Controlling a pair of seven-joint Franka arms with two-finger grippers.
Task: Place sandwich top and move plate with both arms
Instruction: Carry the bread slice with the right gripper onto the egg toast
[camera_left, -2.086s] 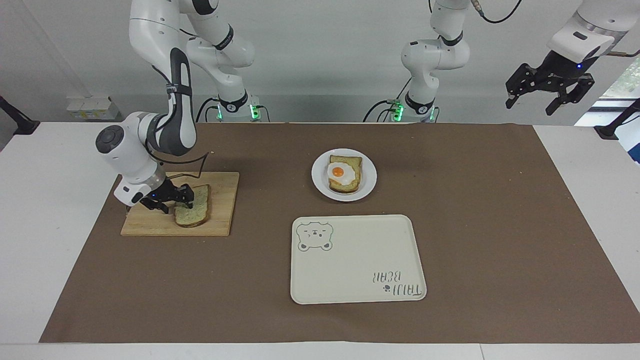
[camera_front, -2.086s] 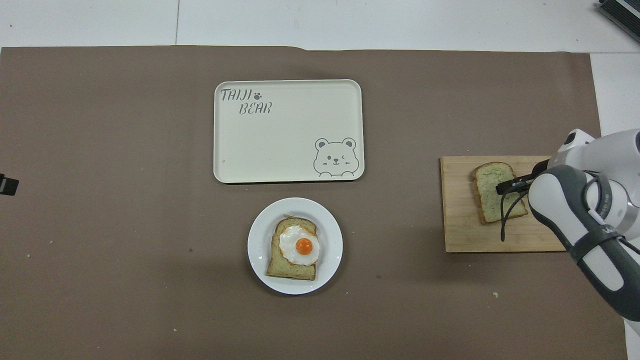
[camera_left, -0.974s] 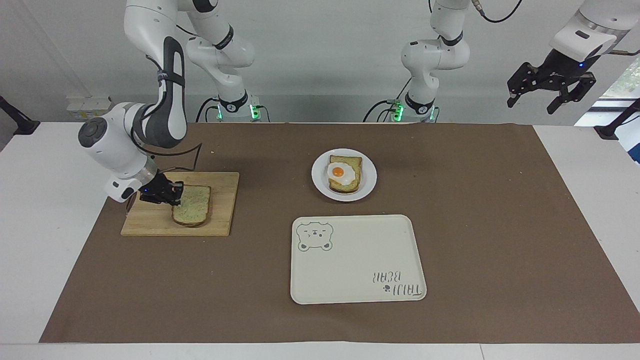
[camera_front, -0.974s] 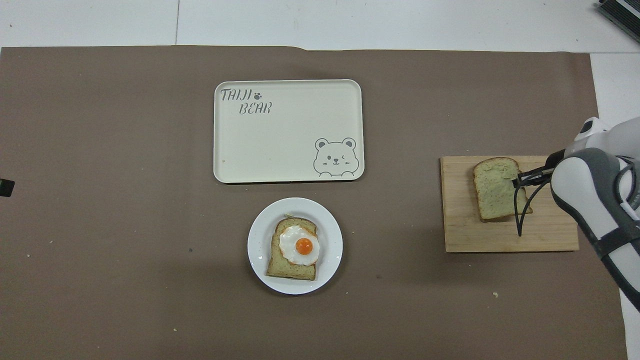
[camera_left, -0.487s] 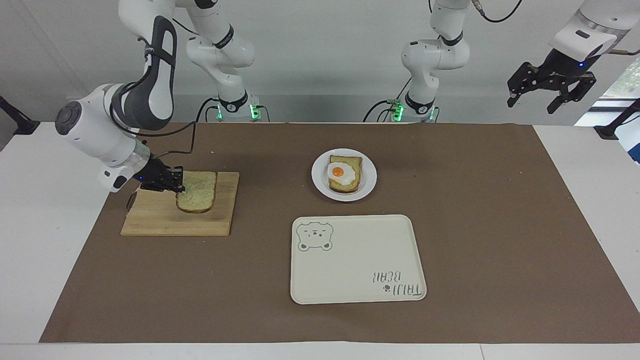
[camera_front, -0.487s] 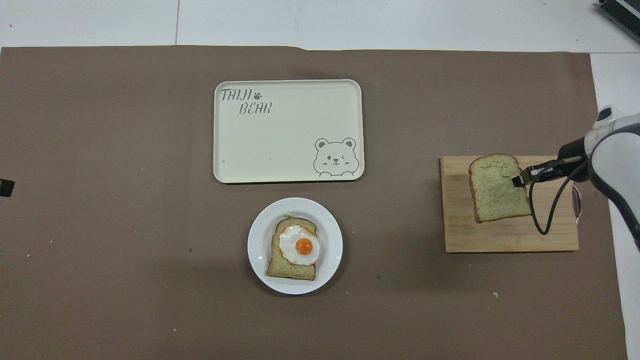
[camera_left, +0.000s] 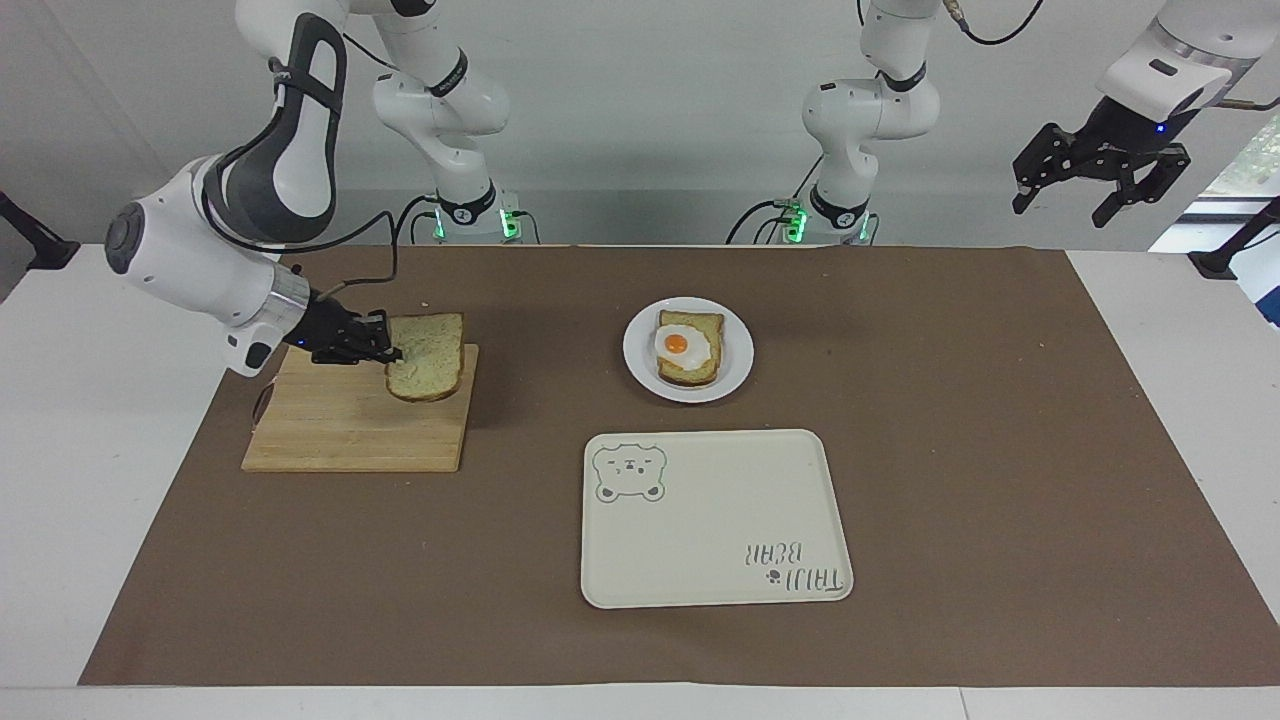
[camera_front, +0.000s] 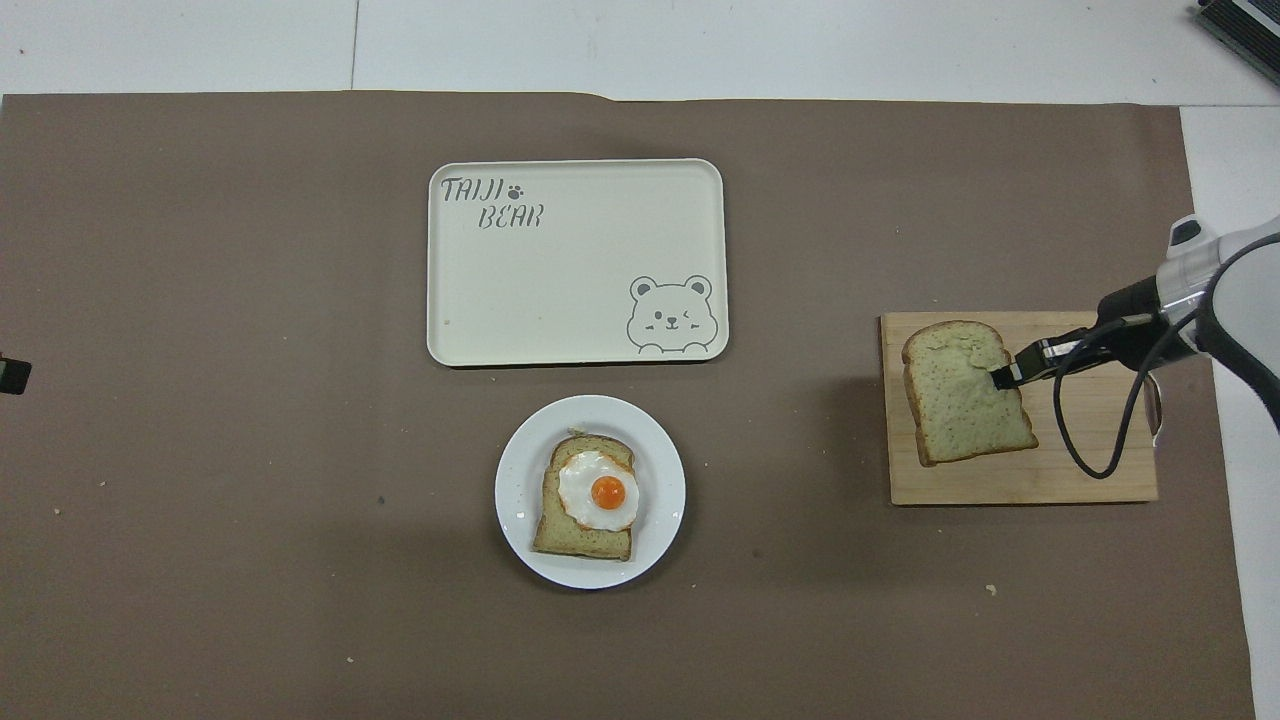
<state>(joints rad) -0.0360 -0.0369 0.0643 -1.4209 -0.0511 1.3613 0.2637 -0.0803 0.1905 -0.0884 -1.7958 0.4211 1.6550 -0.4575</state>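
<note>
Gripping the bread slice (camera_left: 427, 356) by one edge, the right gripper (camera_left: 388, 352) is clamped tight on it and holds it raised over the wooden board (camera_left: 330, 428), at the corner of the board nearest the plate (camera_left: 640, 372). The slice hangs roughly level, sticking out from the fingertips toward the plate.

The step in hand appears to be the carry of the sandwich top. The plate sits near the middle of the mat, nearer the robots than the tray (camera_left: 700, 540), and bears the egg-topped slice (camera_left: 688, 347). The next move calls for a level sideways carry, then a square, gentle lowering onto the egg.

The left gripper (camera_left: 1096, 180) waits raised at its own end of the table, jaws wide apart and empty.
</note>
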